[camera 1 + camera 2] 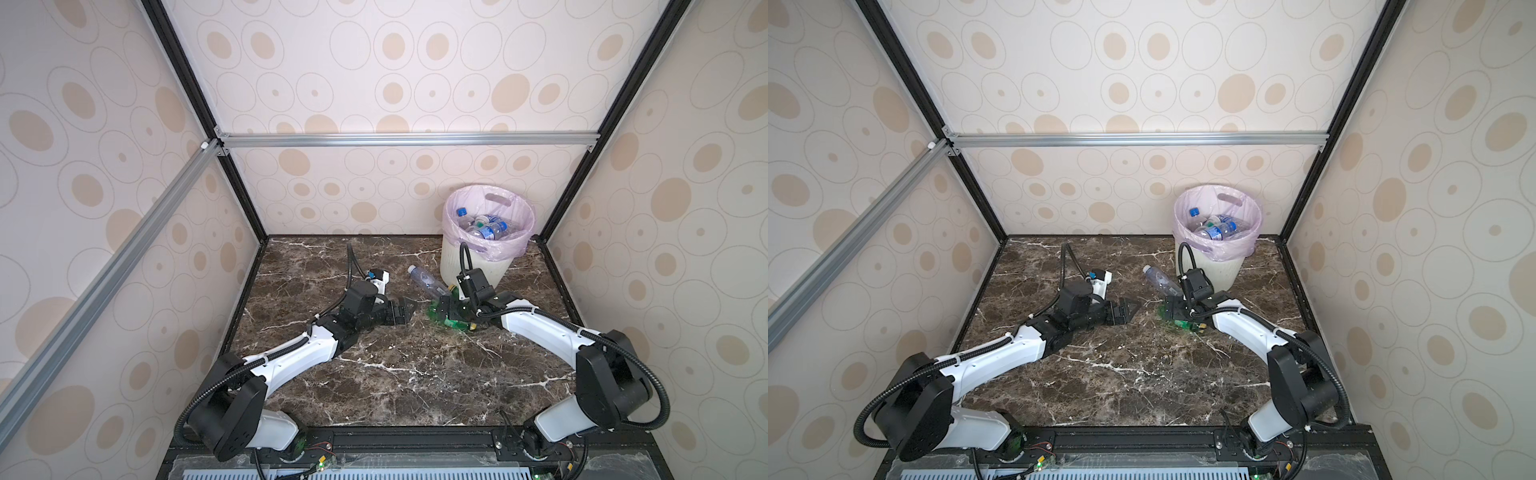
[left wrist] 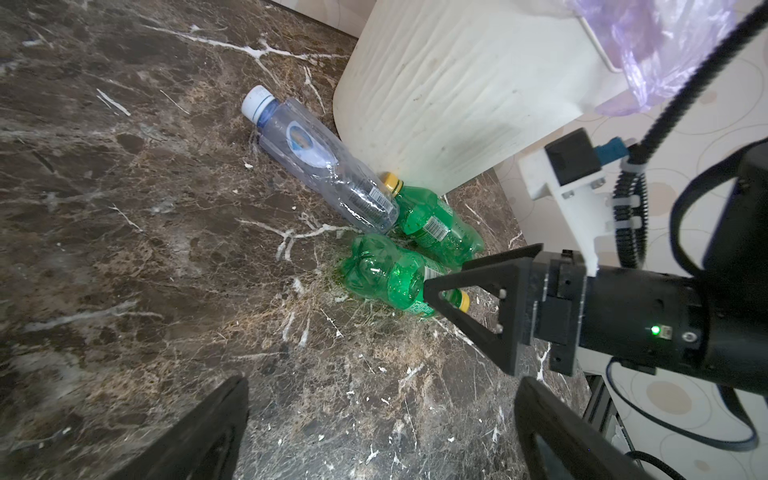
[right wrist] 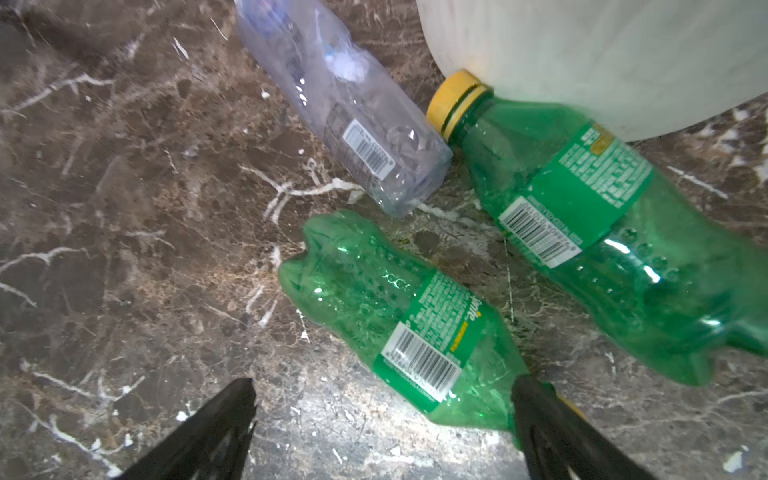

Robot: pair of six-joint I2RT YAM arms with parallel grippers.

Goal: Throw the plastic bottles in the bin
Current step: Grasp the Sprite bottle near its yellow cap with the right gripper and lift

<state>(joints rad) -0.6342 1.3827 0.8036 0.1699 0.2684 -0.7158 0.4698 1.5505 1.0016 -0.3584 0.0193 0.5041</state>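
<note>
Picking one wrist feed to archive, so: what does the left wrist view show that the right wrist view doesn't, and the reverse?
Left wrist only: the right end effector seen from outside, the white cap of the clear bottle, and the lilac bag lining the bin. Right wrist only: the Sprite lettering on the nearer green bottle, whose neck end lies by one of that end effector's open fingers. Both: the clear bottle, the nearer green bottle and the farther green bottle, all lying on the marble table beside the bin.
</note>
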